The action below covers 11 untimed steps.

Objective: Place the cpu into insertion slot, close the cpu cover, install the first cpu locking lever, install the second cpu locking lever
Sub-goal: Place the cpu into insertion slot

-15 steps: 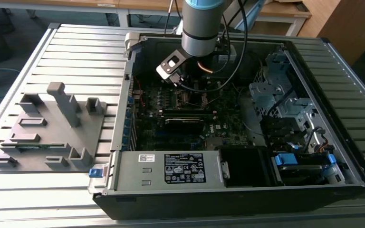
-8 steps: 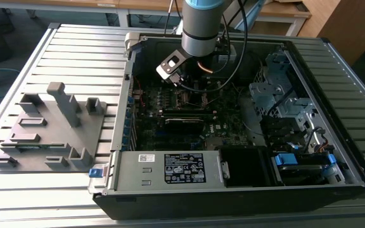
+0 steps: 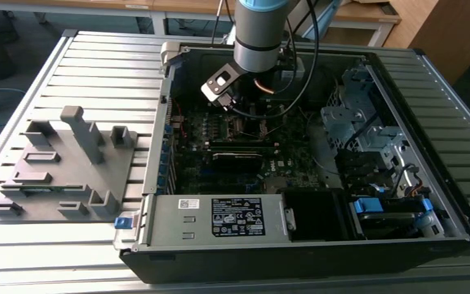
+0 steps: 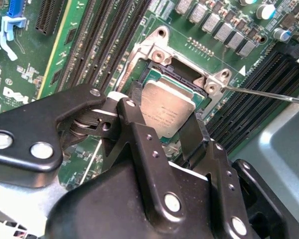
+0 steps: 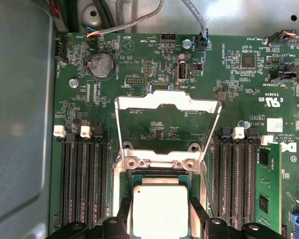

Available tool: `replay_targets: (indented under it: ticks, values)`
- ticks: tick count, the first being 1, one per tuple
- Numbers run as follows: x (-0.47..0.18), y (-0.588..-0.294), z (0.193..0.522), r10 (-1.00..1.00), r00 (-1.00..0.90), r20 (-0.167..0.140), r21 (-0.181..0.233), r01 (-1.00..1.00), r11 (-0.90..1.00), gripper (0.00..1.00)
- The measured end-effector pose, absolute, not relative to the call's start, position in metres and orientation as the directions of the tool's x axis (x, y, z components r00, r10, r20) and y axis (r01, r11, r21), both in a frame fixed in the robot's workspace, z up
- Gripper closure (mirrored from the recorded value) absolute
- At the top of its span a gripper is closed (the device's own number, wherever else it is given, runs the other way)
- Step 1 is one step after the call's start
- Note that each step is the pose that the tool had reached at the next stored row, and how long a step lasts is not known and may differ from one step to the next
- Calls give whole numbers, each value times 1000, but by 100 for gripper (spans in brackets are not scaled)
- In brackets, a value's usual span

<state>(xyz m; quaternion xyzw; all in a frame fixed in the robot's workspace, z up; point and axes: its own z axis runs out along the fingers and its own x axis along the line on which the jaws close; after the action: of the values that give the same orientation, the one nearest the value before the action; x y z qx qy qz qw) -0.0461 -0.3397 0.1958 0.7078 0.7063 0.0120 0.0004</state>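
Note:
The cpu (image 5: 160,209), a square chip with a dull silver top, lies level in the insertion slot (image 5: 159,176) on the green board. My gripper (image 5: 160,213) reaches down over it, with a black finger against each of two opposite edges, shown closer in the second wrist view, where the fingers (image 4: 135,97) flank the cpu (image 4: 167,110). The slot's metal rim (image 4: 157,54) frames the chip. The cpu cover (image 5: 167,102) stands swung open beyond the slot. One thin locking lever (image 4: 269,94) sticks out sideways, unlatched. In the exterior view the gripper (image 3: 247,116) is deep inside the computer case.
Long black memory slots (image 5: 84,174) run on both sides of the socket, and a green card (image 5: 266,189) stands beside one bank. Cables (image 5: 139,22) and the case wall (image 5: 20,124) lie close by. A grey fixture (image 3: 63,165) sits at the exterior view's left.

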Motion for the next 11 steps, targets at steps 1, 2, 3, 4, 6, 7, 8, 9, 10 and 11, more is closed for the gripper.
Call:
replay_targets:
  ticks: [1, 2, 3, 4, 6, 7, 8, 9, 10, 11]
  values:
    - [-46, -340, 196, 1000, 4, 16, 17, 1000, -4, 46]
    - [-46, -340, 196, 1000, 4, 17, 18, 1000, -4, 46]
    - [-46, -340, 195, 1000, 4, 17, 18, 1000, -5, 46]
    - [-46, -340, 195, 1000, 4, 17, 18, 1000, -5, 46]
    - [-46, -340, 195, 1000, 4, 17, 18, 1000, -5, 46]
    - [-46, -340, 195, 1000, 4, 17, 18, 1000, -5, 46]
    - [-46, -340, 195, 1000, 4, 17, 18, 1000, -5, 46]
    - [-46, -340, 194, 1000, 4, 17, 18, 1000, -5, 46]
    - [-46, -340, 194, 1000, 4, 17, 18, 1000, -5, 46]
    - [-46, -340, 194, 1000, 4, 17, 18, 1000, -5, 46]
